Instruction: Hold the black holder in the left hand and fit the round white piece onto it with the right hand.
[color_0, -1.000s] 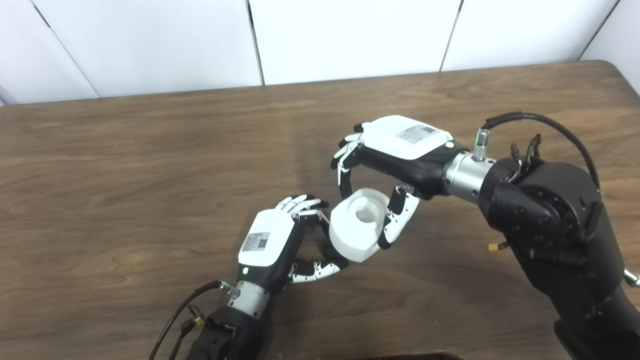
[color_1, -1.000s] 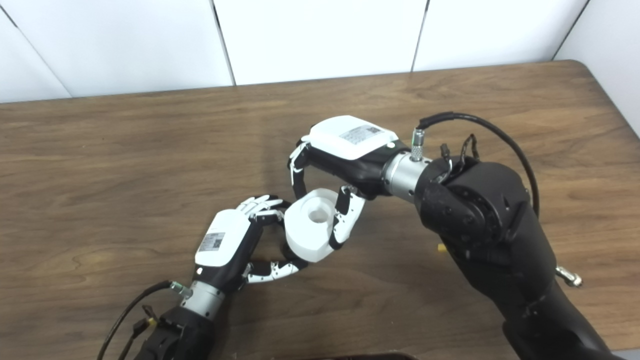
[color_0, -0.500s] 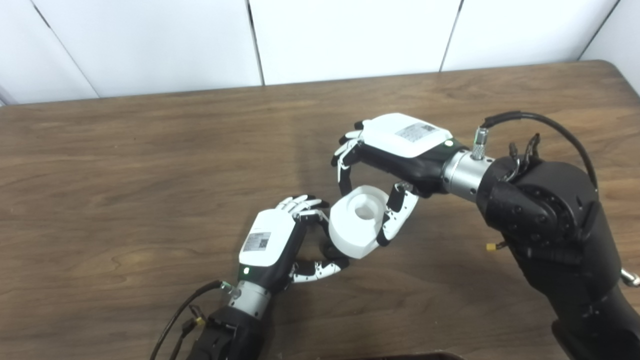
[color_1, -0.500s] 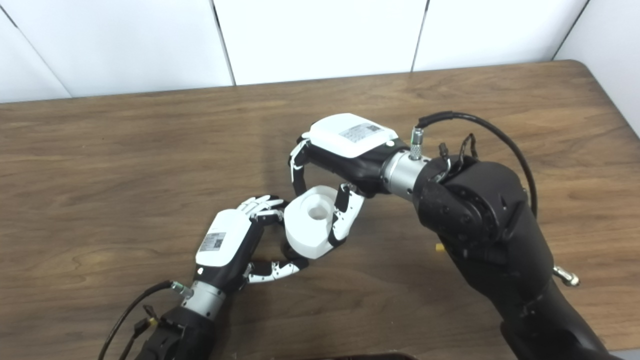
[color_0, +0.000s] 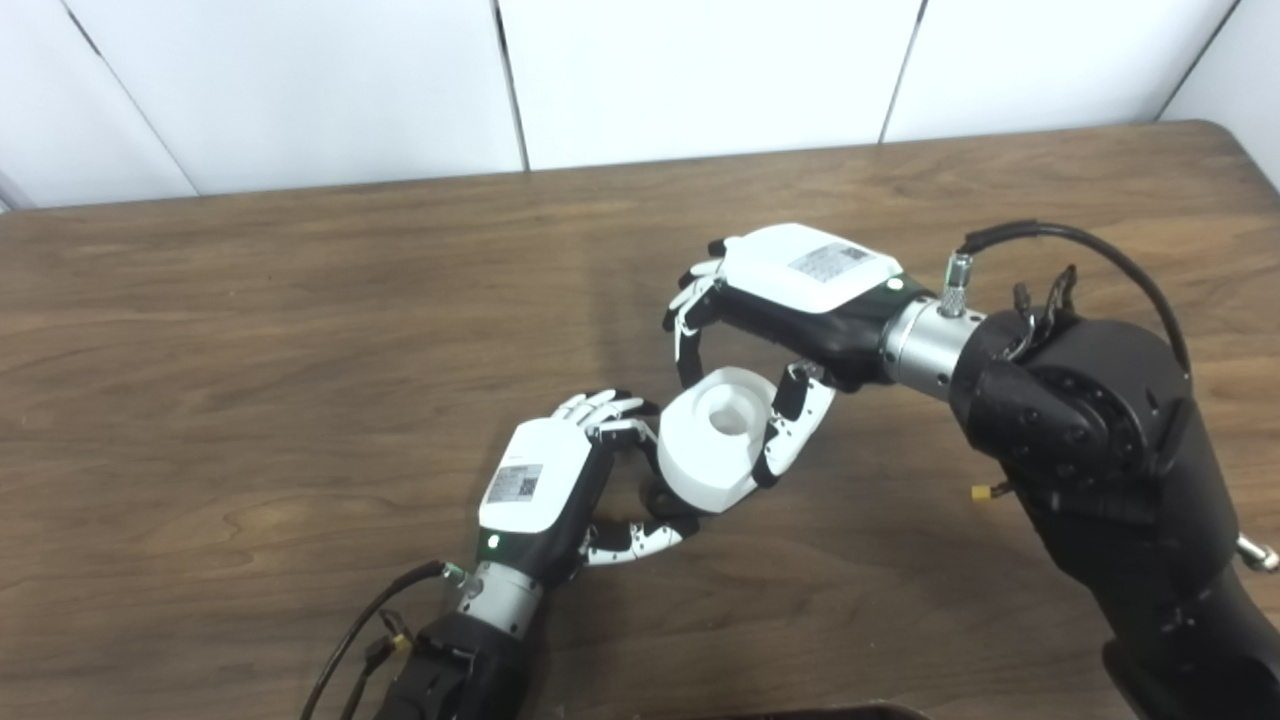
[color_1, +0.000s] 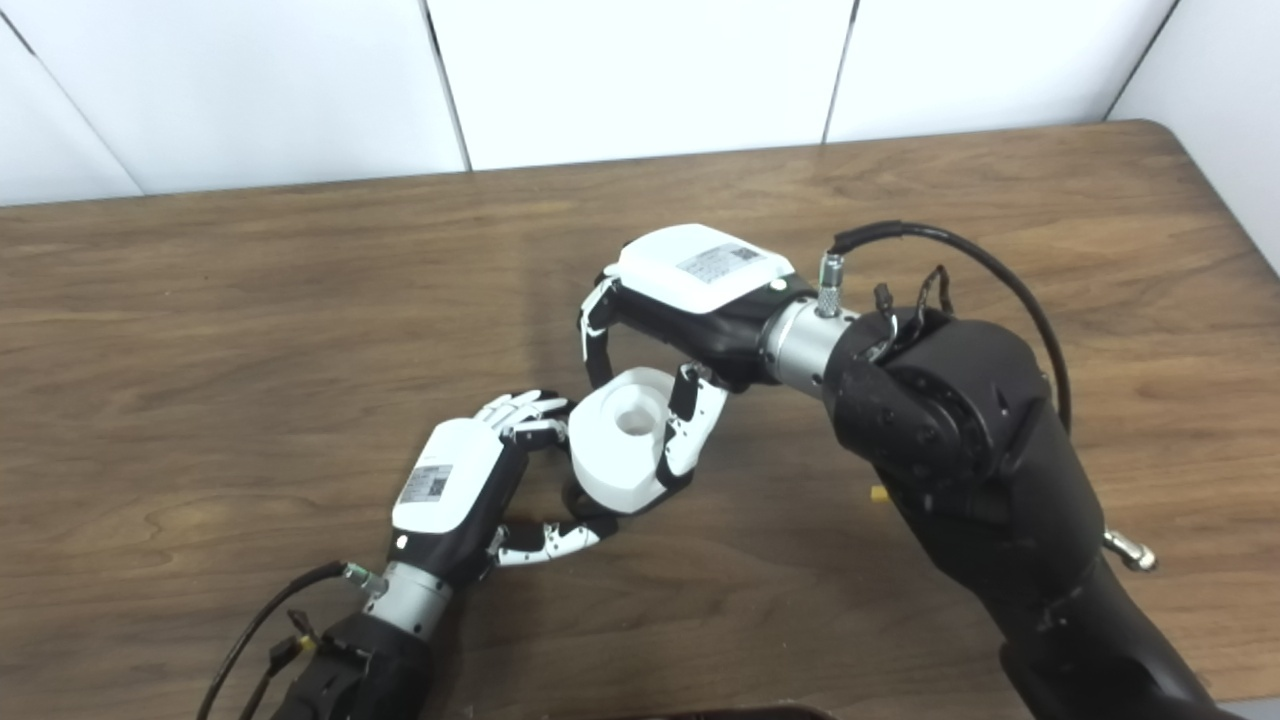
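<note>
The round white piece (color_0: 712, 441) is a thick, drum-shaped block with a raised collar and a bore in its top face, and it hangs just above the table (color_0: 250, 330) near the middle, tilted so the bore faces up and a little toward the cameras. It looks like rigid moulded or printed plastic, matte and not glossy, so it should be light for its bulk, stiff under a squeeze and unlikely to slip; the curved side wall is the sensible place to hold it, leaving the bore and underside free for the fit. The right hand (color_0: 790, 300) does just that, closed on the piece with fingers (color_0: 688, 345) over the far side and the thumb (color_0: 790, 440) pressed on the near side. Directly beneath and to the left, only a dark sliver of the black holder (color_0: 662, 494) shows under the piece's lower edge, held by the left hand (color_0: 545, 478), whose fingers curl round it; how firmly it is gripped I cannot tell, since the piece hides most of it. Whether the two parts already touch is likewise unclear
</note>
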